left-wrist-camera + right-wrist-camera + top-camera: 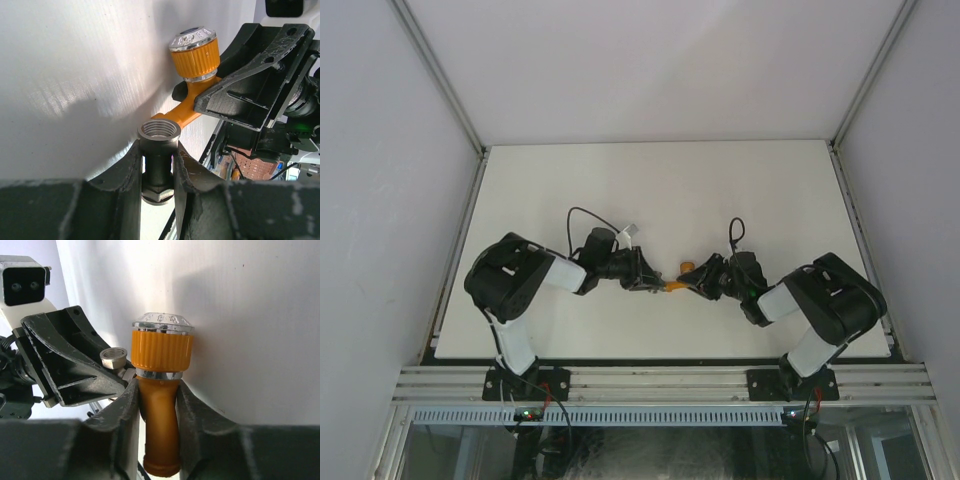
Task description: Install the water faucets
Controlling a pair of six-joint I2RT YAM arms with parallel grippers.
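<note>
The water faucets are in two parts, held between the arms at mid-table. My left gripper (159, 156) is shut on the grey metal fitting (159, 134), whose threaded mouth faces the camera. My right gripper (159, 390) is shut on the neck of the orange tap body (162, 351), just under its ribbed orange knob and clear cap. The fitting (113, 358) sits right beside the tap's body; whether they are joined I cannot tell. From above, the orange tap (678, 284) shows between the left gripper (655, 283) and the right gripper (694, 284).
The white table (660, 190) is enclosed by pale walls on three sides. An aluminium rail (660, 382) runs along its near edge, where both arm bases are bolted. A black cable (582, 214) loops above the left wrist.
</note>
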